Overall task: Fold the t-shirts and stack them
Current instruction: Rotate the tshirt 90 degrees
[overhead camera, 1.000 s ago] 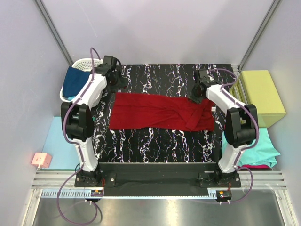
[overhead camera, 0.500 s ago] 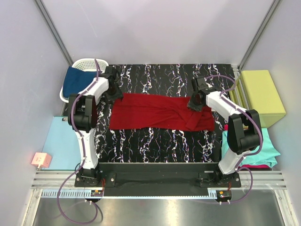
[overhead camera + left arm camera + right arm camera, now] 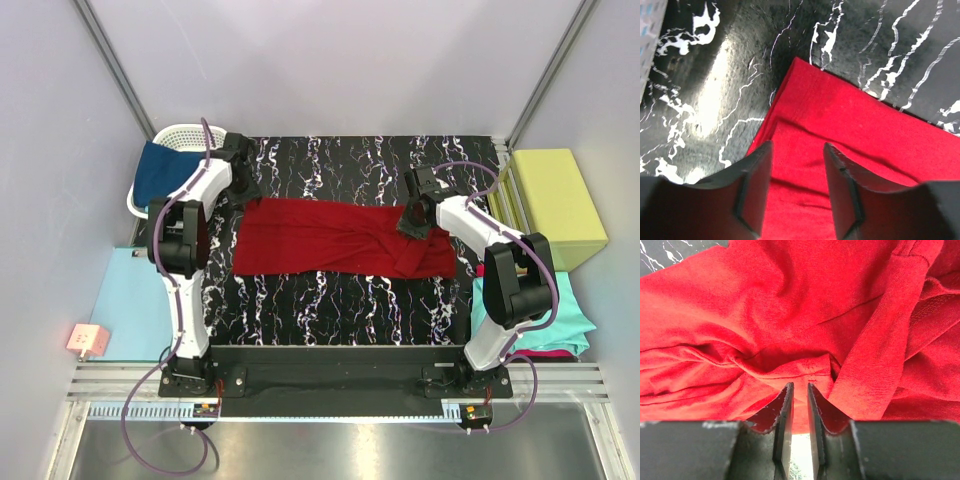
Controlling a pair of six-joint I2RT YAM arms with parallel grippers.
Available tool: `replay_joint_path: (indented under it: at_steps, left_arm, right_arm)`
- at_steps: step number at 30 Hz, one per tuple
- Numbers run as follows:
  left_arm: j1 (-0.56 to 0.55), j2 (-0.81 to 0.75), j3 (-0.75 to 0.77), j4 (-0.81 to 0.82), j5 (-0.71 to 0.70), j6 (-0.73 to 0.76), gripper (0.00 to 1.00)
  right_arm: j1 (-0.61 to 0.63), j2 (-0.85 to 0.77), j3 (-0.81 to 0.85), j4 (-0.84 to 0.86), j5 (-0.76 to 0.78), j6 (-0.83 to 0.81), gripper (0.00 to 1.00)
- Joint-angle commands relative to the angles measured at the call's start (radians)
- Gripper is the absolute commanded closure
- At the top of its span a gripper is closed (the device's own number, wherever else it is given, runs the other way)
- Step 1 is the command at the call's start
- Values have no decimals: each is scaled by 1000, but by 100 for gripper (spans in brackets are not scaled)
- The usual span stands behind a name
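Dark red t-shirt (image 3: 340,237) lies spread sideways across the black marbled table (image 3: 330,160), bunched up at its right end. My left gripper (image 3: 797,150) is spread over a corner, and my right gripper (image 3: 796,387) is nearly closed over a wrinkly fold.

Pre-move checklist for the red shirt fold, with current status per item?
1. left pincer over the far-left corner of the dark red t-shirt: ok, it straddles the cloth edge.
2. Left pincer closed on cloth: not ok, jaws stand apart.
3. right pincer gripping cloth: cannot tell; jaws nearly together at a raised fold.
4. Shirt lying flat: not ok, its right end is bunched and creased.
5. Shirt wholly on the table: ok, no edge hangs off.
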Motion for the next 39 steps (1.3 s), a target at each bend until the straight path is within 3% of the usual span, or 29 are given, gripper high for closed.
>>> replay_joint_path:
  at_steps: [1, 11, 17, 20, 31, 39]
  left_arm:
    - [6, 36, 28, 14, 4, 7, 55]
    - [9, 47, 7, 17, -4, 10, 61]
    - [12, 36, -6, 18, -10, 15, 82]
    - [12, 10, -24, 20, -4, 10, 100]
    - [-12, -217, -154, 60, 14, -3, 100]
    - [-22, -236, -181, 70, 27, -3, 100]
  right_arm:
    - [11, -26, 1, 14, 6, -19, 77]
    - [8, -7, 1, 17, -6, -25, 78]
    - [9, -7, -8, 18, -6, -23, 79]
    - [9, -10, -14, 21, 3, -25, 80]
    - [9, -36, -33, 17, 43, -3, 80]
    - [9, -35, -30, -32, 132, 21, 60]
